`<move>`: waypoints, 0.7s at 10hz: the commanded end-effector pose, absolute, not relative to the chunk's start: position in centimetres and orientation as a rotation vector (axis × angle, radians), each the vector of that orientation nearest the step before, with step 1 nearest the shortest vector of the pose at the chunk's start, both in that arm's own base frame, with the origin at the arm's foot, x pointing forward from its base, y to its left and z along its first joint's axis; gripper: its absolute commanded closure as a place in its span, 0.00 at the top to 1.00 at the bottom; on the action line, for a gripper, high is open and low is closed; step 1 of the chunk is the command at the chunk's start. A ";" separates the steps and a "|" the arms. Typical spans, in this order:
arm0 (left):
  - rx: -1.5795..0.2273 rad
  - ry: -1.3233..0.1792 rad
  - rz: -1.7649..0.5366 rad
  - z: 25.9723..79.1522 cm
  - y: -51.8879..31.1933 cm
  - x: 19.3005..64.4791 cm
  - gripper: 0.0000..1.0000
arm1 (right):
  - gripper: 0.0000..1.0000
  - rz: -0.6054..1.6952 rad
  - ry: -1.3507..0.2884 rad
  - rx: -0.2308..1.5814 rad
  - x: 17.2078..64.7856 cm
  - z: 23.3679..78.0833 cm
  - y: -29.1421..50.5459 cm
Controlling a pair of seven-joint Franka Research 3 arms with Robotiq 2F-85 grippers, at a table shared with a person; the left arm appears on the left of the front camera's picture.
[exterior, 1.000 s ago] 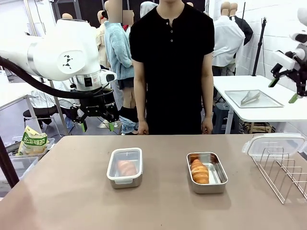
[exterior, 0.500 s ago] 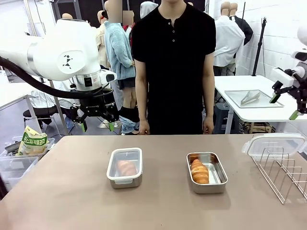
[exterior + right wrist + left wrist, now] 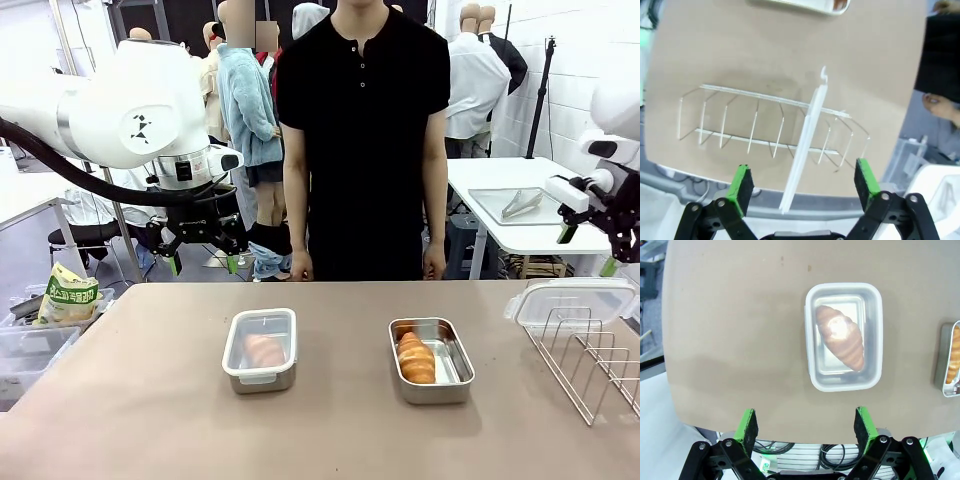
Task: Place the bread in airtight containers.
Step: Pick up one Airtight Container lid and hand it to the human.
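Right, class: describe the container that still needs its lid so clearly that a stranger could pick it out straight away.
Start at the brown table in front of the person in black. Two steel containers sit side by side mid-table; take the open container, nearer the wire rack. Unlike the lidded container, it has no cover, so its croissant lies bare and golden.

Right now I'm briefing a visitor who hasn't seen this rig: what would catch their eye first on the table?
Two small shiny steel tubs sit mid-table: the left tub is closed under a clear whitish lid with a golden-brown croissant inside, and the right tub stands open with a second croissant. At the right edge a spare clear lid stands in a wire rack. A person in a black shirt stands behind.
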State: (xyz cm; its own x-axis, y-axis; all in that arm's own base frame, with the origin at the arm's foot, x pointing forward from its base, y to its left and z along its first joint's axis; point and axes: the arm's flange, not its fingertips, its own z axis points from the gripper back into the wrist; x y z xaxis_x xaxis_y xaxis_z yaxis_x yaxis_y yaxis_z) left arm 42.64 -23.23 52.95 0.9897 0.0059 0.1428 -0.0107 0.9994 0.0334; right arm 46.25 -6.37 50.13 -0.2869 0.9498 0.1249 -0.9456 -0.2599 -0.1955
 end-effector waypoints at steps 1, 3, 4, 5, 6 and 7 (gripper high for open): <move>0.030 -0.144 0.010 53.1 -23.0 42.6 1.00 | 1.00 1.799 -0.219 -0.086 45.7 48.5 -6.0; 0.030 -0.144 0.010 53.1 -23.0 42.6 1.00 | 1.00 1.776 -0.231 -0.090 45.7 47.0 -6.1; 0.030 -0.144 0.010 53.1 -23.0 42.6 1.00 | 1.00 1.769 -0.247 -0.097 45.9 46.4 -6.2; 0.030 -0.144 0.010 53.1 -23.0 42.6 1.00 | 1.00 1.763 -0.260 -0.115 46.1 45.9 -6.3; 0.030 -0.144 0.010 53.1 -23.0 42.6 1.00 | 1.00 1.761 -0.271 -0.117 46.4 45.5 -6.4; 0.030 -0.144 0.010 53.1 -23.0 42.6 1.00 | 1.00 1.761 -0.271 -0.103 46.8 45.1 -6.5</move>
